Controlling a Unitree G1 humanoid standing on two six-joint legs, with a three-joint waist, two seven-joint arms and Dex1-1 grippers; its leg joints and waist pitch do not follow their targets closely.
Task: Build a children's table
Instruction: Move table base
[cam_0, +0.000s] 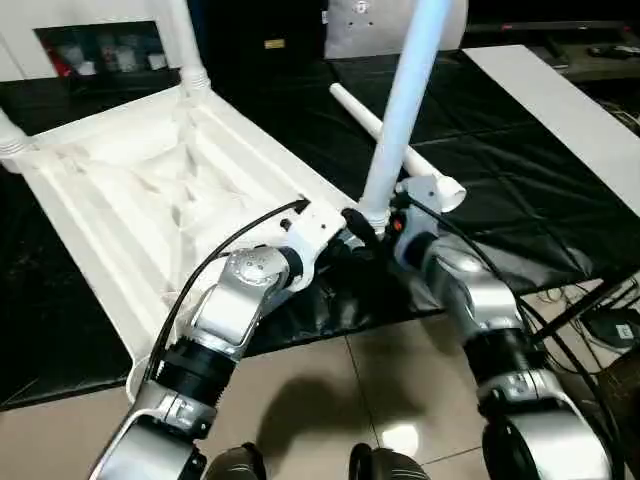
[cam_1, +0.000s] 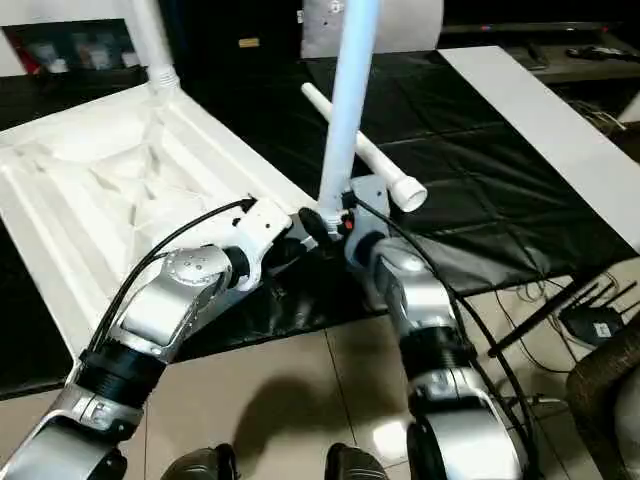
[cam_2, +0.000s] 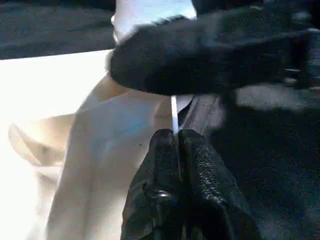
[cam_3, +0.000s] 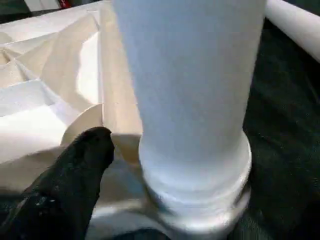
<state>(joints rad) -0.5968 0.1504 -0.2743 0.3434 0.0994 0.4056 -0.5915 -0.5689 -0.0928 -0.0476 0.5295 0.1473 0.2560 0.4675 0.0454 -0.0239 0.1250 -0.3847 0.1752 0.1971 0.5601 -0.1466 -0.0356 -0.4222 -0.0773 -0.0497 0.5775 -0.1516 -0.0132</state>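
The children's table top (cam_0: 150, 190) lies upside down on the black-covered table (cam_0: 500, 200), its ribbed white underside facing up and taking up the left half of both head views. At its near right corner a long white leg (cam_0: 405, 100) stands upright in the corner socket, rising out of the top of the frame. Two more legs stand in the sockets at the far corners: one (cam_0: 185, 45) at the upper middle-left, another (cam_0: 8, 135) at the left edge. A fourth leg (cam_0: 400, 150) lies loose on the black cover just behind the standing one, its collared end toward the right.

My left hand (cam_2: 176, 145) is at the rim of the top, just left of the standing leg's base. The left wrist view shows what the head views cannot: its two black fingers pressed together, pinching a thin white edge of the top. Across the upper part of that view runs a black finger of my other hand.

My right hand (cam_1: 345, 222) sits at the base of the standing leg. In the right wrist view the leg and its collar loom close, with one black finger (cam_3: 70, 185) at the lower left standing apart from the leg; that hand is spread wide and grips nothing.
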